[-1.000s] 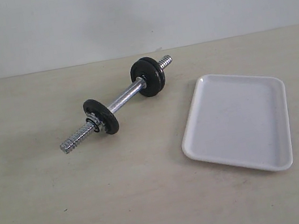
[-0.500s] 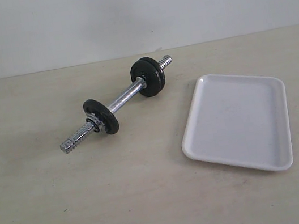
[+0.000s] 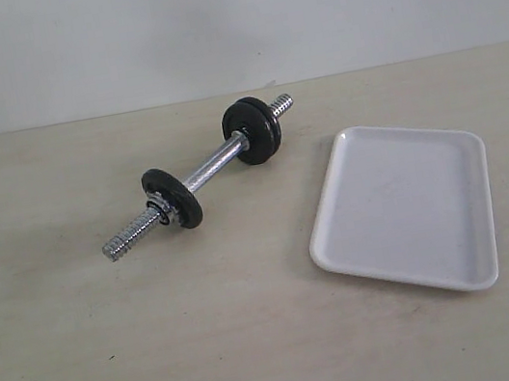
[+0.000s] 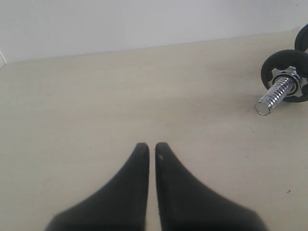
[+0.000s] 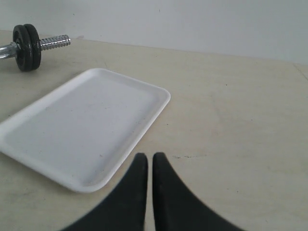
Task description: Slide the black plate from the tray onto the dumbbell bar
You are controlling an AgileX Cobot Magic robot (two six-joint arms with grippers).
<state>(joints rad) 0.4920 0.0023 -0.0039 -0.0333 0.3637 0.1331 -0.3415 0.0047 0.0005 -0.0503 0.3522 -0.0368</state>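
Observation:
The dumbbell bar (image 3: 213, 165) lies on the table, left of the white tray (image 3: 404, 207). Three alike black plates are threaded on it: one (image 3: 173, 198) near its closer end and a pair (image 3: 252, 130) at its far end. I cannot tell which one is the task's plate. The tray holds nothing. My left gripper (image 4: 151, 146) is shut and empty over bare table, with the bar's threaded end (image 4: 279, 94) off to one side. My right gripper (image 5: 149, 156) is shut and empty just off the tray's (image 5: 82, 125) corner. Neither gripper shows in the exterior view.
The pale wooden table (image 3: 115, 351) runs back to a plain white wall (image 3: 226, 19). In the right wrist view the paired plates (image 5: 26, 41) stand beyond the tray's far side.

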